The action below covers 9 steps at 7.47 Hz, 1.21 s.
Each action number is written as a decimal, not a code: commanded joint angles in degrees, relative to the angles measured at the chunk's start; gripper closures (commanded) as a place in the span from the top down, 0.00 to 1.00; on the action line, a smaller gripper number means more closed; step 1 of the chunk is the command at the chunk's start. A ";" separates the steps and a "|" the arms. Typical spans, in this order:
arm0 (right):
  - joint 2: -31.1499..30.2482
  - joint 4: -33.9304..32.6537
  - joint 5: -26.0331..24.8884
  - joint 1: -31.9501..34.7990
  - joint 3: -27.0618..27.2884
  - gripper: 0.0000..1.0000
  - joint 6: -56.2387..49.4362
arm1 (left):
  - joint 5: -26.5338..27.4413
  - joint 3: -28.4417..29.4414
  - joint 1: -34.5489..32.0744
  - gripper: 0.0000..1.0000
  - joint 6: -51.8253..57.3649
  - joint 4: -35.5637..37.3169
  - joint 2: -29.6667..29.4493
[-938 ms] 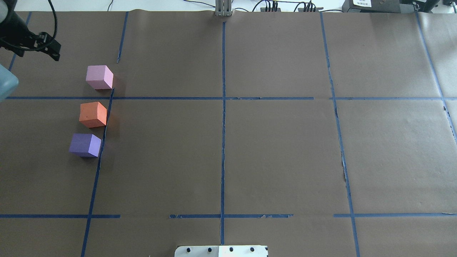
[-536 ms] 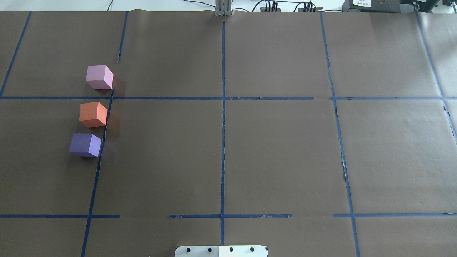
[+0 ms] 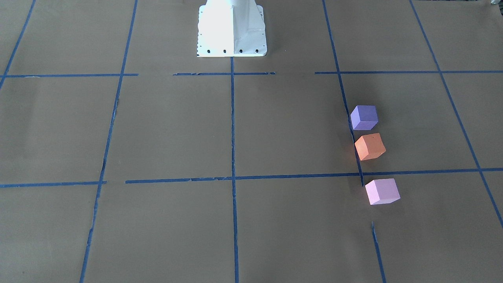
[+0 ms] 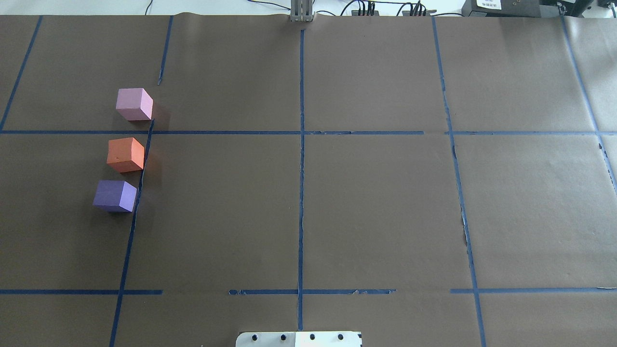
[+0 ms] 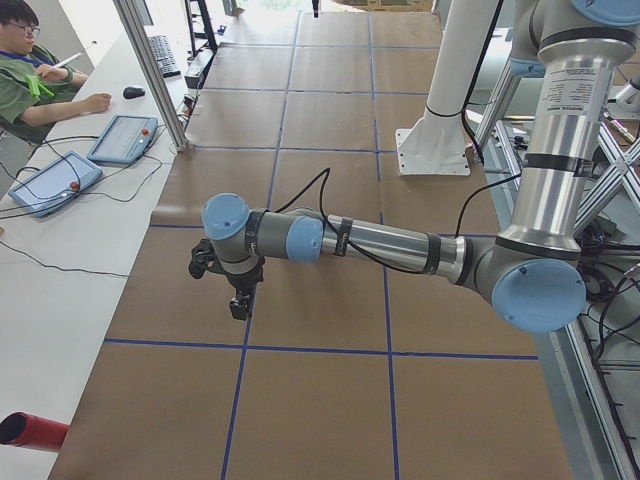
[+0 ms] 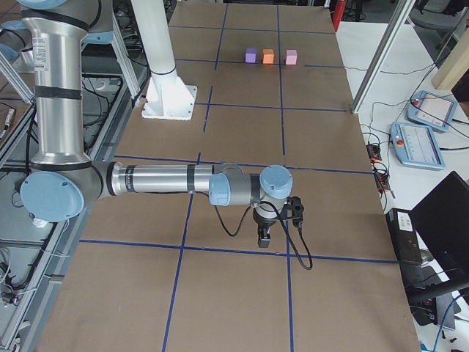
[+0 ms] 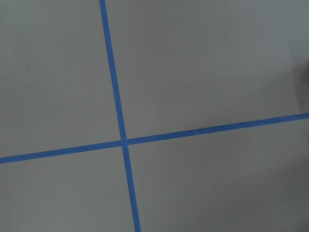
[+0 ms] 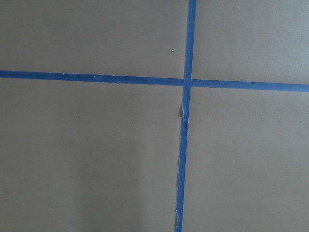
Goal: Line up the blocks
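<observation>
Three foam cubes stand in a near-straight row on the table's left side, along a blue tape line. The light pink block [image 4: 134, 104] is farthest from me, the orange block [image 4: 126, 154] is in the middle, and the dark purple block [image 4: 114, 195] is nearest. They also show in the front view as purple [image 3: 364, 117], orange [image 3: 369, 146] and pink [image 3: 382, 191]. My left gripper [image 5: 240, 300] shows only in the left side view, my right gripper [image 6: 264, 235] only in the right side view. Both hang over bare paper far from the blocks; I cannot tell whether they are open or shut.
Brown paper with a blue tape grid covers the table [image 4: 376, 202]. My white base plate [image 4: 299, 339] sits at the near edge. A metal post [image 4: 301, 12] stands at the far edge. An operator [image 5: 30, 70] and teach pendants [image 5: 122, 138] are beside the table.
The left gripper, at the overhead view's top-left corner 0.9 s ago, has moved out of that view. The three blocks have not moved.
</observation>
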 commanded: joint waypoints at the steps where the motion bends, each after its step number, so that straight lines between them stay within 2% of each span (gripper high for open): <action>1: 0.00 0.00 0.06 0.02 0.05 1.00 0.00 | 0.43 0.35 -0.11 1.00 -0.24 -0.19 0.55; 3: 0.00 0.00 -0.02 0.02 0.05 1.00 0.00 | 1.04 0.52 0.07 1.00 -0.25 -2.11 0.29; 4: 0.00 0.00 -0.02 0.02 -0.04 1.00 0.00 | 4.53 2.18 0.07 1.00 -0.33 -5.69 0.20; 5: 0.09 0.00 -0.02 0.02 0.04 1.00 0.00 | 4.56 2.54 -0.10 1.00 -0.42 -8.34 0.55; 8: 0.00 0.00 -0.02 0.02 0.05 1.00 0.00 | 4.04 2.98 -2.65 1.00 -0.16 -8.54 2.82; 9: 0.00 0.00 -0.02 -0.07 -0.04 1.00 0.00 | 1.16 3.07 -2.83 1.00 -0.42 -8.54 3.62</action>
